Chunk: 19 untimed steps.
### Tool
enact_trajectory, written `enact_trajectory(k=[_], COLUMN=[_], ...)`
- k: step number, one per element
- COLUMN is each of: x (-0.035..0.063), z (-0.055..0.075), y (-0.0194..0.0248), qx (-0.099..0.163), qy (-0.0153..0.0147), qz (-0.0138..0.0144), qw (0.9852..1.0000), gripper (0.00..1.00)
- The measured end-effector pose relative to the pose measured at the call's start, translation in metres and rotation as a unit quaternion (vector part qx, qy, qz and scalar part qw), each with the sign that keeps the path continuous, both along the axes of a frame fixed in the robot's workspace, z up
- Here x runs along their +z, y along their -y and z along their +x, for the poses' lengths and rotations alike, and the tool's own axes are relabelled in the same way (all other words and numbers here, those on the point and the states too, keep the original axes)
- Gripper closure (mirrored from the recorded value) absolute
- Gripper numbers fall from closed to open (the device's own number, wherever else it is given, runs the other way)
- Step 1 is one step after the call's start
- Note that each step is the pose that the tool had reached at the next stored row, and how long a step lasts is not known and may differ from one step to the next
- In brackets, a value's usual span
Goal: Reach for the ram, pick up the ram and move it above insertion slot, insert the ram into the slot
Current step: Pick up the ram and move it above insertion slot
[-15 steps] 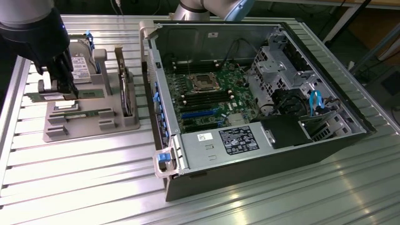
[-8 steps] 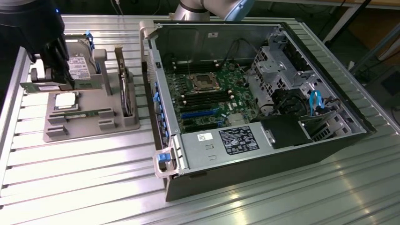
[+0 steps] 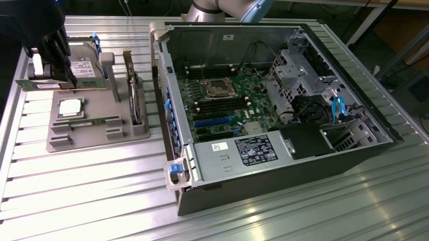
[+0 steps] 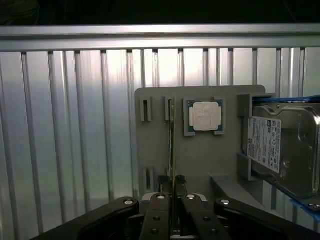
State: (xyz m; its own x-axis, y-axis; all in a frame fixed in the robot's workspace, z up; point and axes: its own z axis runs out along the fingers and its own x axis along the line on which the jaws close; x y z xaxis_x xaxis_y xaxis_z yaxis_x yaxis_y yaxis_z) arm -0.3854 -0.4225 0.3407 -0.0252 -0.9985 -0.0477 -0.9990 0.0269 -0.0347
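Observation:
My gripper (image 3: 50,79) hangs over the grey parts tray (image 3: 100,143) at the exterior view's left, shut on the ram (image 3: 80,84). The ram is a long green stick held level above the tray. In the wrist view the ram (image 4: 172,145) runs edge-on out from between the black fingers (image 4: 161,186) of the gripper (image 4: 173,184), over the tray (image 4: 200,155). The slot (image 3: 218,106) is one of several parallel black sockets on the motherboard inside the open computer case, well to the exterior view's right of the gripper.
The tray also carries a processor chip (image 3: 70,108) (image 4: 205,116), a hard drive (image 3: 84,68) (image 4: 282,150), an upright card (image 3: 136,98) and a thin green strip (image 3: 87,122) in a stick holder. The case wall (image 3: 161,85) stands between tray and motherboard. A power supply (image 3: 248,150) fills the case's near end.

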Motion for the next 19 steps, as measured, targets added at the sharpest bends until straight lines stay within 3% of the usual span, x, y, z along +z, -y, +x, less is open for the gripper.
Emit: enact_trajectory(k=[5,6,8,12,17,19], x=[0.0022,0.0055,0.0223,0.0376,0.0380,0.0379], z=[0.000,0.000,0.000,0.000,0.001,0.008], y=[0.0000,0.0000,0.0000,0.0000,0.0000,0.0000], qx=[0.000,0.000,0.000,0.000,0.000,0.000], qy=[-0.0002,-0.0001,-0.0003,-0.0003,-0.0004,-0.0007], qz=[0.0001,0.0002,0.0002,0.0003,0.0002,0.0002], qw=[1.0000,1.0000,1.0000,1.0000,1.0000,1.0000], gripper=[0.86,0.86,0.86,0.86,0.86,0.86])
